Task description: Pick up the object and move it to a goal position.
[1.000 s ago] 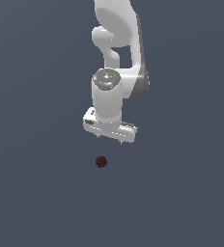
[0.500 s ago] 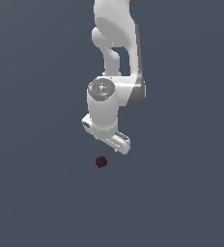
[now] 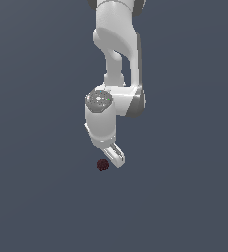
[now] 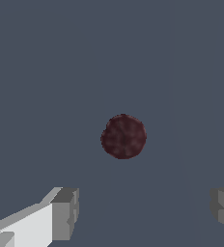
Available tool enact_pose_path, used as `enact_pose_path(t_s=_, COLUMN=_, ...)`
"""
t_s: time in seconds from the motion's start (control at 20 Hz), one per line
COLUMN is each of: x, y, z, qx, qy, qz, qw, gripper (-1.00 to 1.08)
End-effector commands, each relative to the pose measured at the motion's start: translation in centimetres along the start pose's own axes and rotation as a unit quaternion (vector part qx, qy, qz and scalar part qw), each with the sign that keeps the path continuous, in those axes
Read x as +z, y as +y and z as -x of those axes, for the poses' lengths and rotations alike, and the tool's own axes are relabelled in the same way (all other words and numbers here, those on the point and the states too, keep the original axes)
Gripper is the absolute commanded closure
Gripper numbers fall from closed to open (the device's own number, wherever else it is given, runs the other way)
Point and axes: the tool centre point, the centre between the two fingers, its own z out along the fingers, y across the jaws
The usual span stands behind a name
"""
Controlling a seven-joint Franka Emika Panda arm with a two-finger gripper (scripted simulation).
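The object is a tiny dark maroon bumpy ball [image 3: 102, 165] lying on the flat grey floor. The white Franka arm reaches down over it, and its gripper [image 3: 112, 156] hangs just above and a little to the exterior view's right of the ball. In the wrist view the ball [image 4: 123, 136] sits between and beyond the two grey fingertips [image 4: 65, 213], which stand wide apart. The gripper [image 4: 145, 212] is open and holds nothing. It does not touch the ball.
A plain dark grey-blue floor [image 3: 42, 197] fills both views. No other objects, edges or goal marker show.
The arm has come down and turned its wrist, so the gripper has dropped toward the ball and now hangs close over it. The ball has not moved.
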Motion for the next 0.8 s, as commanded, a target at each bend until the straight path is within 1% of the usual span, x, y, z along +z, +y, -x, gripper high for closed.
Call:
enact_pose_path(t_s=0.0, x=0.5, y=-0.1, z=-0.5, qx=0.038, qy=0.001, qz=0.0, qw=0.9993, gripper=-0.92)
enact_pose_path(t_s=0.2, x=1.2, y=-0.2, z=-1.2, qx=0.096, qy=0.002, qz=0.001, qw=0.9954, gripper=-0.92)
enact_pose_path(t_s=0.4, x=1.9, y=-0.3, z=-1.8, qx=0.149, qy=0.003, qz=0.001, qw=0.9888, gripper=-0.92)
enact_pose_path(t_s=0.75, x=2.7, y=-0.5, z=-2.5, qx=0.212, qy=0.006, qz=0.002, qw=0.9772, gripper=-0.92)
